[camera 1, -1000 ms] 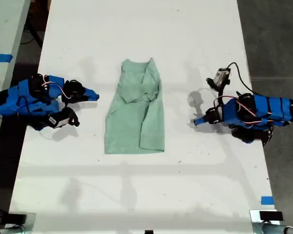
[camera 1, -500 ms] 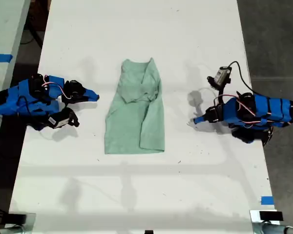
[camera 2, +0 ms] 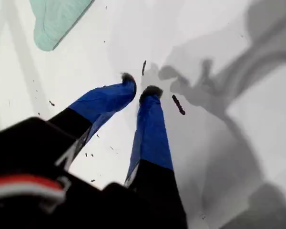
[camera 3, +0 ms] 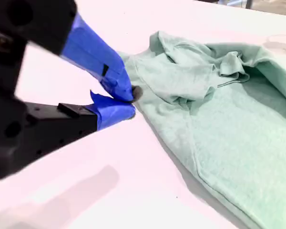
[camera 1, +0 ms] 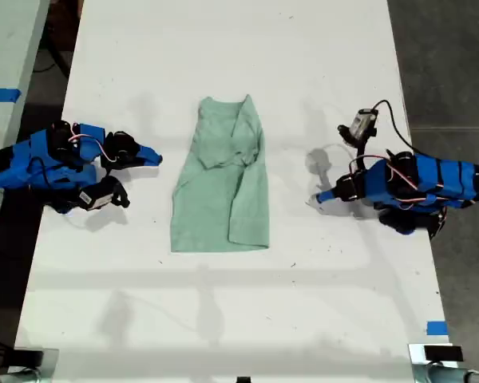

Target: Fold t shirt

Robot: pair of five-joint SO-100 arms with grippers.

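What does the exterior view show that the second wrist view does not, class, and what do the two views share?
Only the exterior view shows the t shirt whole, lengthwise on the white table, with a blue arm at each side, my first gripper apart from it, and strips of blue tape. Only the second wrist view shows the bunched folds near the collar and my second gripper shut just beside the cloth edge. Both share the shirt, table and second gripper.

T shirt (camera 1: pixel 221 187) lies mid-bench (camera 1: pixel 223 319), pale mint, sleeves folded in, neck end toward the view's top, hem toward the bottom. Blue arm at the exterior view's left, my second hand (camera 1: pixel 154 157) near the shirt's edge, not touching. Blue arm at the exterior view's right, my first hand (camera 1: pixel 322 197) resting apart from the shirt. Blue tape (camera 1: pixel 437 328) at the view's lower right.
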